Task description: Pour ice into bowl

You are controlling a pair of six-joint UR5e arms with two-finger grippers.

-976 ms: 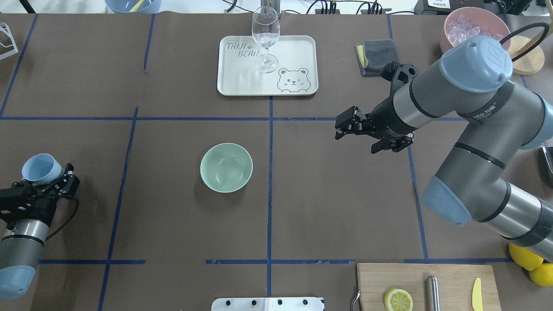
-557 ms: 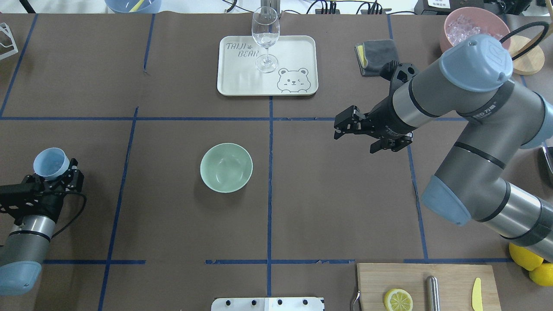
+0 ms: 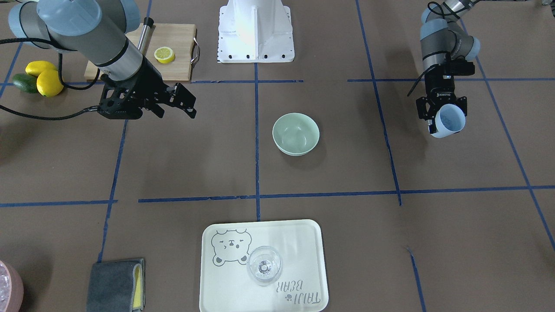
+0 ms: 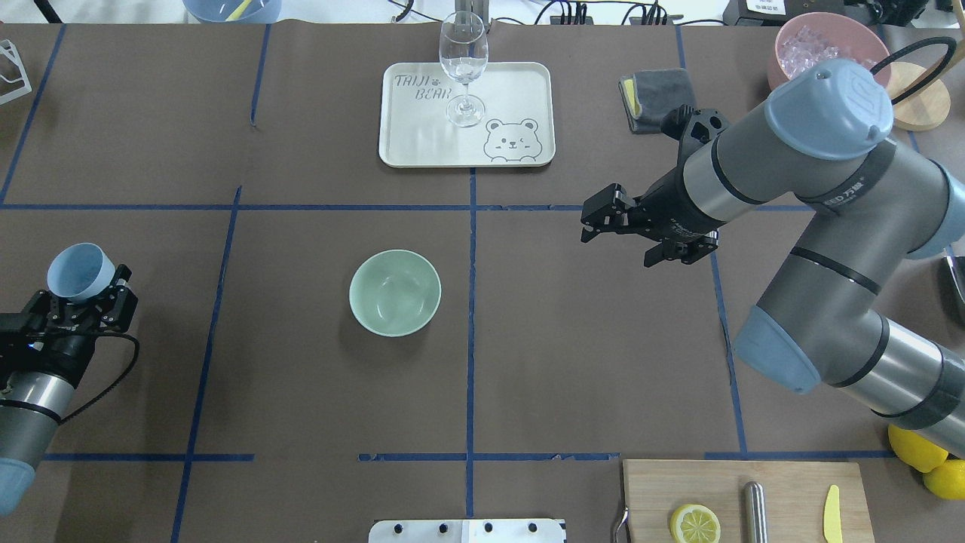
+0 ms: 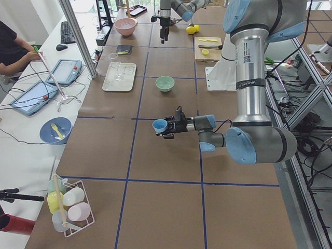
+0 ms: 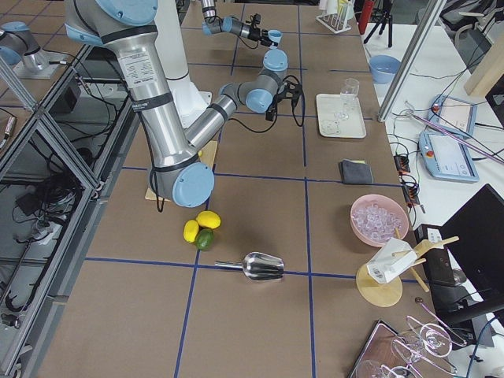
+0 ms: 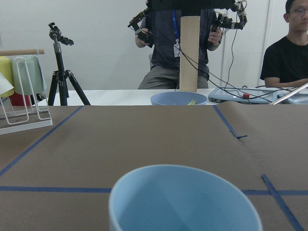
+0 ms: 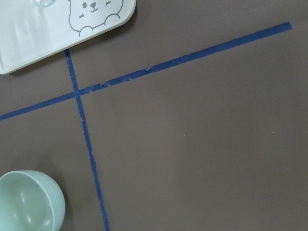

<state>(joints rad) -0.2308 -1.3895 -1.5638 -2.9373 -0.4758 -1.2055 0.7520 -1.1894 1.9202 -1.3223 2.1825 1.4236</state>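
Note:
The pale mint-green bowl [image 4: 395, 292] stands upright near the table's middle, and no ice shows inside it; it also shows in the front view [image 3: 295, 133] and the right wrist view [image 8: 29, 202]. My left gripper [image 4: 84, 292] is shut on a light blue cup [image 4: 80, 270] at the far left, well left of the bowl. The cup's visible inside [image 7: 185, 202] shows no ice. Clear ice cubes [image 4: 810, 45] lie in the pink container [image 4: 867, 41] at the back right. My right gripper [image 4: 595, 221] is open and empty, above the table to the right of the bowl.
A cream tray [image 4: 513, 90] with a wine glass [image 4: 463, 64] stands behind the bowl. A grey cloth [image 4: 656, 98] lies at the back right. A cutting board [image 4: 784, 483] with a lemon half, lemons [image 4: 916, 451] and a metal scoop [image 6: 264, 266] are near the robot's right.
My left gripper has swung the blue cup slightly farther from the robot's base, still at the table's far left. The right arm has stayed still.

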